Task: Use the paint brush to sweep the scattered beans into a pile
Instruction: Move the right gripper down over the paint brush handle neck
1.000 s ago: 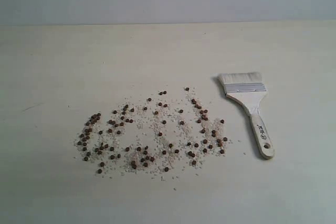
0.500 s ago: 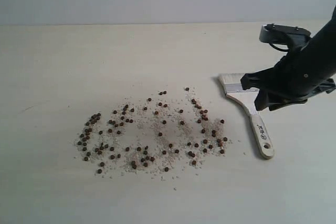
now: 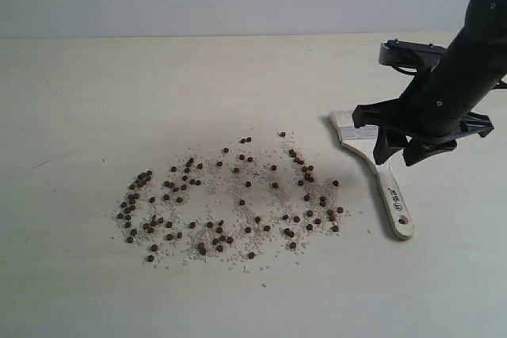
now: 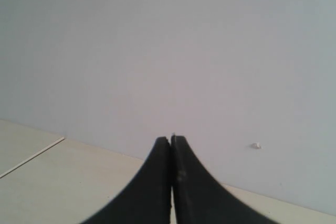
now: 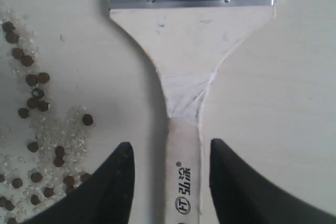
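Flat toward the right edge of the bench (image 3: 79, 290): paint brush (image 3: 394, 203), bristles to the far edge, handle to the near edge. Over the handle, right jaws partly open, one on either side of the wood, gripping nothing. Scattered mid-bench, just beside the brush: beans (image 3: 230, 199) among whitish grit (image 3: 238, 172). Left jaws pressed together, empty.

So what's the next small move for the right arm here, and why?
Probably lower the right end effector and close on the paint brush handle: the open jaws straddle its narrow neck with gaps on both sides, so nothing is gripped yet, and the beans lie scattered, unswept.
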`<action>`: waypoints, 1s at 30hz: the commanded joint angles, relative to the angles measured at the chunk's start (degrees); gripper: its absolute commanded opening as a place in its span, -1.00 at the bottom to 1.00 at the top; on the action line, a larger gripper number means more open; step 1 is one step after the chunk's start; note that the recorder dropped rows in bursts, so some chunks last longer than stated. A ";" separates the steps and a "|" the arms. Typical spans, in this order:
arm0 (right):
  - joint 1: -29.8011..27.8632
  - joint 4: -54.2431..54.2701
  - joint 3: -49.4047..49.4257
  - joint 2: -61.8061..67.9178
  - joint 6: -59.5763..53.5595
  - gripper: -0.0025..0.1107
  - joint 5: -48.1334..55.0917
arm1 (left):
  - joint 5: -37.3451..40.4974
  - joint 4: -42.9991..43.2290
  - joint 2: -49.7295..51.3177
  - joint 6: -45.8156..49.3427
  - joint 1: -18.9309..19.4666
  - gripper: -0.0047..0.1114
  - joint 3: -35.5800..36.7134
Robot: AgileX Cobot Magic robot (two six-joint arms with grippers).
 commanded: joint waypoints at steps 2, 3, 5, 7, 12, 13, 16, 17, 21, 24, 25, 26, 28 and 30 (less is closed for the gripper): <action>1.71 -7.63 -4.49 2.69 5.93 -0.18 1.93 | 0.20 -0.35 -0.32 0.17 -0.43 -0.92 0.12; 3.44 -15.04 -5.90 3.45 13.49 -0.18 2.28 | 0.20 -0.35 -0.32 0.17 -0.43 -0.92 0.12; 5.49 -19.05 -7.06 4.72 17.44 -0.18 3.79 | 0.20 -0.35 -0.32 0.17 -0.43 -0.92 0.12; 6.09 -17.57 -7.02 5.99 17.04 -0.16 3.67 | 0.20 -0.35 -0.32 0.17 -0.43 -0.92 0.12; 6.09 -15.75 -7.02 9.37 15.47 -0.06 0.12 | 0.20 -0.35 -0.32 0.17 -0.43 -0.92 0.12; 6.09 -15.04 -7.02 9.67 15.47 -0.06 -0.39 | 0.20 -0.35 -0.32 0.17 -0.43 -0.92 0.12; 6.09 -15.04 -7.02 10.44 15.47 -0.06 -1.85 | 0.20 -0.35 -0.32 0.17 -0.43 -0.92 0.12; 6.09 -15.04 -7.02 10.73 15.47 -0.06 -2.21 | 0.20 -0.35 -0.32 0.17 -0.43 -0.92 0.12; 6.09 -15.04 -7.02 11.12 16.34 -0.07 -4.21 | 0.20 -0.35 -0.32 0.17 -0.43 -0.92 0.12; 6.09 -16.15 -7.02 11.12 16.60 -0.10 -4.75 | 0.20 -0.35 -0.32 0.17 -0.43 -0.92 0.12; 6.09 -16.67 -7.02 11.12 16.73 -0.10 -4.75 | 0.20 -0.35 -0.32 0.17 -0.43 -0.92 0.12; 6.09 -17.21 -7.02 11.12 16.87 -0.10 -4.75 | 0.20 -0.35 -0.32 0.17 -0.43 -0.92 0.12; 6.09 -17.42 -7.02 11.12 16.98 -0.11 -4.75 | 0.20 -0.35 -0.32 0.17 -0.43 -0.92 0.12; 6.09 -17.85 -7.02 11.12 16.98 -0.11 -4.75 | 0.20 -0.35 -0.32 0.17 -0.43 -0.92 0.12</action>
